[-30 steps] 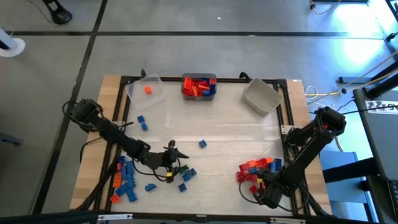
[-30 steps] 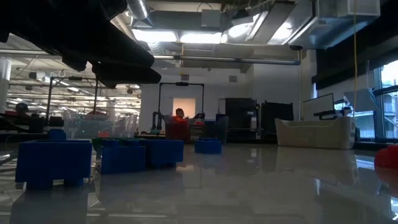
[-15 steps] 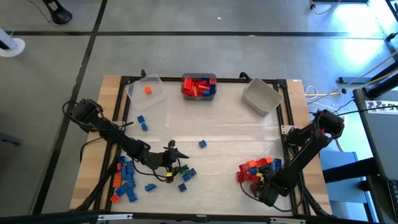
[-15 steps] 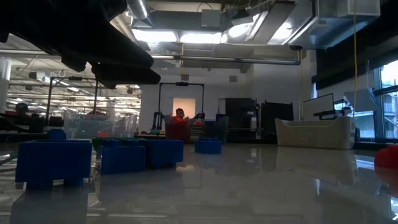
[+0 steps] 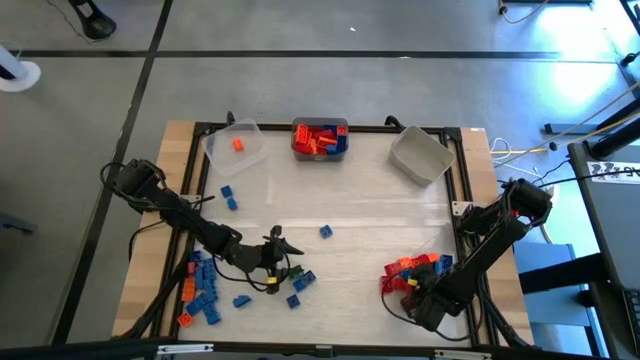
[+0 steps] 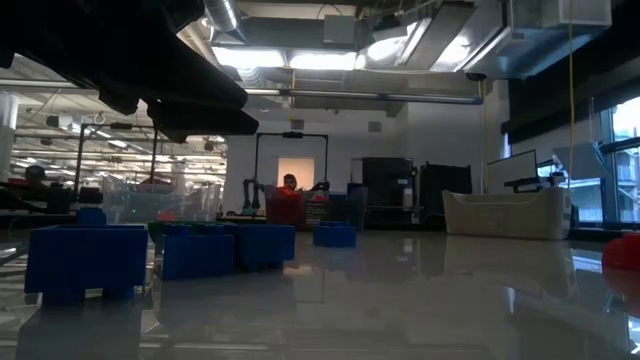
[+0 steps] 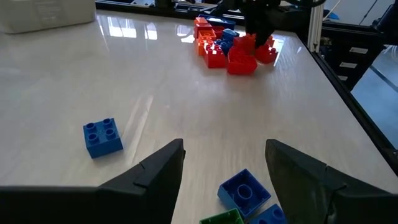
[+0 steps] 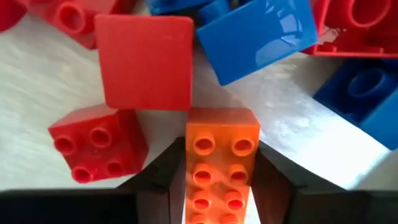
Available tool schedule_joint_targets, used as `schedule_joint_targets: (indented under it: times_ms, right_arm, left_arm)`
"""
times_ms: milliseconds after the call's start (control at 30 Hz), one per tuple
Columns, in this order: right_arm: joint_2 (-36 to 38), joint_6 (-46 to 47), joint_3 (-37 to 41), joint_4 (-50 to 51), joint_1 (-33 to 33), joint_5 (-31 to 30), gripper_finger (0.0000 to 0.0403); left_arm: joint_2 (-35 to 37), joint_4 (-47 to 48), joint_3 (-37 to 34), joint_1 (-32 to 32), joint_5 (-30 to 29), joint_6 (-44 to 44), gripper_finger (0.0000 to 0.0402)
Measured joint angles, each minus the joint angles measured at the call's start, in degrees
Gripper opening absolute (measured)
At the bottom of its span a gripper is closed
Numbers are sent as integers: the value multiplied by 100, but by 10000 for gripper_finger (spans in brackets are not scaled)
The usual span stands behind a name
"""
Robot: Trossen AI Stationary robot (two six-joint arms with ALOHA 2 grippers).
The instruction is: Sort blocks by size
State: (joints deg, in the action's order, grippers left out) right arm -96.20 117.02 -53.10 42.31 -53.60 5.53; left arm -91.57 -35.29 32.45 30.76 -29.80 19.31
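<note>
The right gripper (image 8: 217, 180) sits low over the red-and-blue pile (image 5: 412, 275) near the worktop's (image 5: 370, 210) front right corner, its fingers (image 8: 163, 171) pressed against both long sides of an orange eight-stud brick (image 8: 219, 165), which it holds narrowly. Crowded against that brick are a red flat-faced block (image 8: 144, 61), a red four-stud block (image 8: 99, 144) and a tilted blue block (image 8: 258, 37), all touching or just beside it. The left gripper (image 7: 225, 168) hangs with its fingers wide apart, holding nothing, beside the blue scatter (image 5: 205, 290) on the far side of the worktop from the pile, with a blue four-stud block (image 7: 103, 137) and a blue round-stud piece (image 7: 244, 191) lying close in front of it. Well beyond the pile, along the worktop's back edge, stand a clear bin (image 5: 237, 147) with one orange block (image 5: 238, 144) in it, a middle bin (image 5: 320, 140) full of red blocks, and a grey bin (image 5: 420, 155). The chief risk, to my eye, is that a lift drags neighbours along: the red flat-faced block abuts the brick's end and may snag or tip. The grip also looks set toward one end of the brick, so it could pivot and slip free. A dropped brick may scatter the pile.
</note>
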Motion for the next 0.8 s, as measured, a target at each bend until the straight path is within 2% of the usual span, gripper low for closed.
schedule_joint_targets:
  times_ms: [200,400,467,567,800]
  right_arm:
    - [13,-421,-230,226,-1,206,135]
    - [189,-679,-887,786,-1,260,135]
    - [225,-917,-1197,911,33,-66,142]
    - [234,-1476,-1645,1068,161,-898,147]
    - [234,-3490,-2253,1016,779,-2621,141]
  left_arm:
    - [0,-11,0,-2,0,0,214]
    - [0,-13,0,-7,0,-11,214]
    - [0,-13,0,-7,-1,-13,214]
    - [0,-13,0,-7,-2,-15,214]
    - [0,-10,0,-7,-2,-20,214]
